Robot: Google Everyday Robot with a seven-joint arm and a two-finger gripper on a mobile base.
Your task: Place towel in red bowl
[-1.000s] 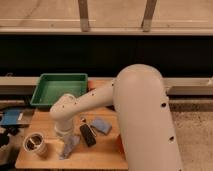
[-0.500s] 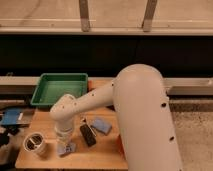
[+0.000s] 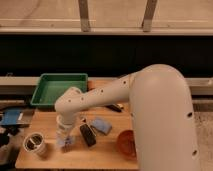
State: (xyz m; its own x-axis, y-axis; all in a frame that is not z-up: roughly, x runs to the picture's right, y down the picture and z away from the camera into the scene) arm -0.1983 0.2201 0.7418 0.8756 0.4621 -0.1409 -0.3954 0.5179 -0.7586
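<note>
The towel (image 3: pixel 66 144) is a small grey-blue bunch held in my gripper just above the wooden table (image 3: pixel 100 156), at the front left. My gripper (image 3: pixel 65 137) hangs at the end of the white arm, straight over the towel and holding it. The gripper covers the towel's top. The red bowl (image 3: pixel 126 143) sits at the front right of the table, partly hidden behind my arm's large white body (image 3: pixel 160 120). The bowl is well to the right of the gripper.
A metal cup (image 3: pixel 35 144) stands just left of the gripper. A black object (image 3: pixel 88 135) and a blue pad (image 3: pixel 101 125) lie between the gripper and the bowl. A green tray (image 3: pixel 59 89) is at the back left. The table's front edge is close below the towel.
The gripper has closed on the towel and lifted it slightly. The towel looks a little more bunched under it.
</note>
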